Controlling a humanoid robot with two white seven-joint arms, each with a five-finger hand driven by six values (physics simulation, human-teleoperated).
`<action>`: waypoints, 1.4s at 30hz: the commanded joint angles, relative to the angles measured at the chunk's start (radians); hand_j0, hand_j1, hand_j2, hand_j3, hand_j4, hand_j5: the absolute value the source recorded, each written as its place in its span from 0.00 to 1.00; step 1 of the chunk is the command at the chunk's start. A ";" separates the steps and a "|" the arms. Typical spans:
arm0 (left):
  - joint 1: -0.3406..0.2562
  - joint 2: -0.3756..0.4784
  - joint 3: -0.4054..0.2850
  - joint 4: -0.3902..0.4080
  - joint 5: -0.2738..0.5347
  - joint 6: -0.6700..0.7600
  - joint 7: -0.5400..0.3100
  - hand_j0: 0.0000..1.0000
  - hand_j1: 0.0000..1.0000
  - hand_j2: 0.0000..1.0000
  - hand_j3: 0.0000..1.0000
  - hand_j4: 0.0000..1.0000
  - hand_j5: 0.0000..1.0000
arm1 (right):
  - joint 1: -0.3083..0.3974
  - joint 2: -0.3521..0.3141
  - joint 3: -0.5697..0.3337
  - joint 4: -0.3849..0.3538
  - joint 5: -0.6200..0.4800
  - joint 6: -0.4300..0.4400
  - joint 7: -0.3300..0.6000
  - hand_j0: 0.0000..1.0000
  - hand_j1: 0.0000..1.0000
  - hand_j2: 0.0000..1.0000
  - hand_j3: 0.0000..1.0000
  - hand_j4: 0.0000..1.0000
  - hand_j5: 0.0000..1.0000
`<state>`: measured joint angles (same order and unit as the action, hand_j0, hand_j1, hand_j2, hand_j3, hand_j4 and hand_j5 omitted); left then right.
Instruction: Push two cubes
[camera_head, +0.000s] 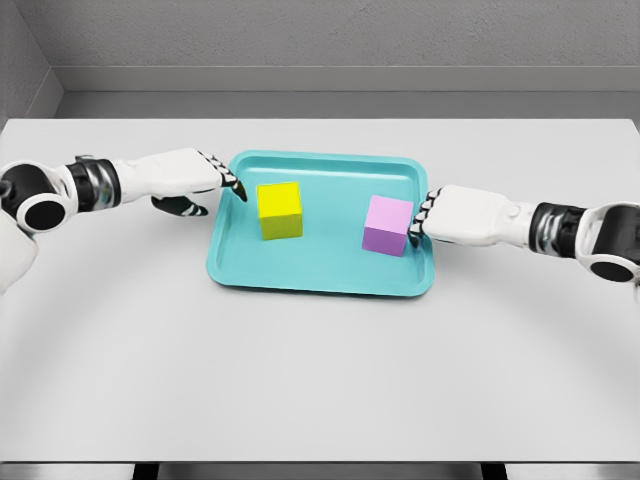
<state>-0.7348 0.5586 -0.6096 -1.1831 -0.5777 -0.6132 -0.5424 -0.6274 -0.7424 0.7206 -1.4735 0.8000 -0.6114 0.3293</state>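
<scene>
Your right hand (455, 215) has its fingers (424, 213) extended flat against the right face of the pink cube (387, 225), gripping nothing. Left hand (190, 178): fingers (225, 180) stretched out, tips over the tray's left rim, just short of the yellow cube (280, 209), holding nothing. Both cubes sit apart inside the teal tray (320, 270) mid-desk (320, 380).
</scene>
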 joint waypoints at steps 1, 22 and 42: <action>0.000 -0.005 0.001 -0.001 0.006 0.002 -0.002 0.71 0.71 0.71 0.71 0.71 0.71 | 0.000 0.009 0.002 0.001 0.001 0.001 -0.003 0.53 0.53 0.53 0.53 0.53 0.53; -0.005 -0.031 0.001 -0.010 0.007 0.002 -0.004 0.71 0.71 0.71 0.71 0.71 0.71 | -0.018 0.049 0.003 0.012 0.002 0.001 -0.007 0.52 0.52 0.52 0.52 0.52 0.52; -0.014 -0.063 0.002 -0.017 0.007 0.002 -0.016 0.71 0.71 0.71 0.71 0.71 0.71 | -0.029 0.041 -0.009 0.050 0.013 0.001 -0.006 0.52 0.52 0.52 0.52 0.52 0.52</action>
<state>-0.7486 0.4972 -0.6083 -1.2004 -0.5761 -0.6131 -0.5582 -0.6565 -0.7007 0.7125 -1.4295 0.8135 -0.6124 0.3240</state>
